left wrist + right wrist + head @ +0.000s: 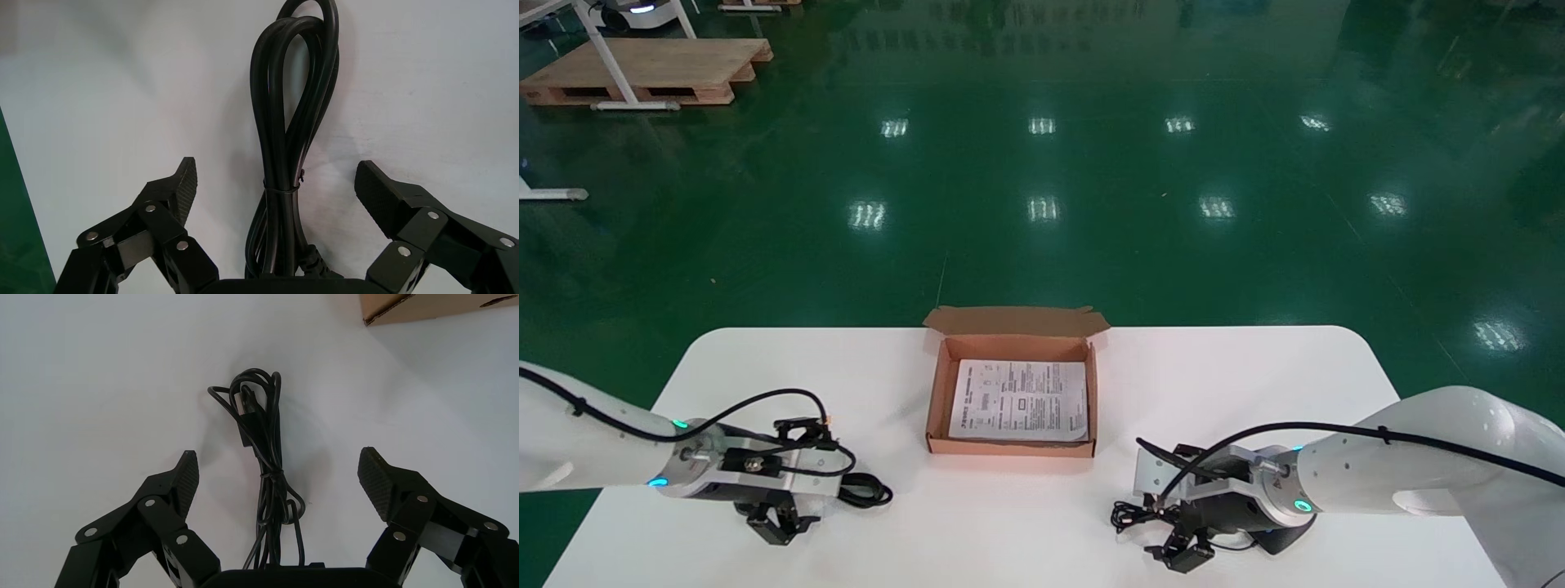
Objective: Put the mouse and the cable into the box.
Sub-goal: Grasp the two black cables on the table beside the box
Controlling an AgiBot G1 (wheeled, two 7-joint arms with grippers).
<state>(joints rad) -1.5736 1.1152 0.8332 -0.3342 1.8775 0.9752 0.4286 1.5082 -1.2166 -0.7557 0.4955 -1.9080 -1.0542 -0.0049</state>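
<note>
You are looking at a white rounded table (1254, 384) where an open brown cardboard box (937, 392) is sitting at the middle, close to the twelve o'clock edge. Its lid flap is folding back toward twelve o'clock, and a white printed paper sheet (1019, 400) is lying flat on its floor.

Your left gripper (276, 184) is sitting low over the table at about eight o'clock from the box, with its jaws spreading wide. A thick black cable (281, 122), bundled into a long loop and cinched with a tie, is lying on the table between them, touching neither of the ribbed pads (183, 184). In the head view its looped end is poking out at three o'clock from the gripper.

Your right gripper (276, 471) is sitting low at about four o'clock from the box, and its jaws are also gaping wide, gripping nothing. A thin black cable (263, 429), coiled and tied at its middle, is resting on the table between them, clear of both sides.

What looks like the black mouse (1283, 541) is showing as a dark rounded body at three o'clock from that coil. The right wrist is hiding most of it. Both cables and this body are lying outside the box, well apart from it.
</note>
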